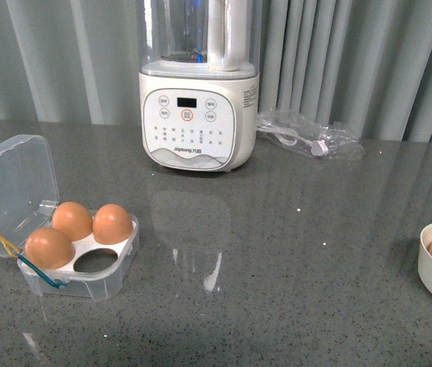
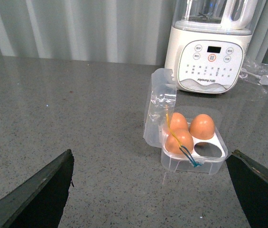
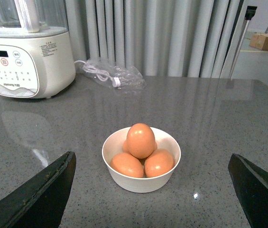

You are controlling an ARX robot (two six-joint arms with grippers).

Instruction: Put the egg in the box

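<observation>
Currently clear square box (image 1: 11,183) open; smooth egg (image 3: 141,140) tops round bowl (image 3: 141,183).

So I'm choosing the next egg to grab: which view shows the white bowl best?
The right wrist view: the whole white bowl shows unobstructed, one egg stacked on others. The front view catches only its cropped edge at the right border; the left wrist view misses it.

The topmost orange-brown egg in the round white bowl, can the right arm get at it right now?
Probably yes. The topmost orange-brown egg sits uncovered on the pile in the round white bowl, straight ahead of the open right gripper, with only bare grey tabletop between them.
</observation>
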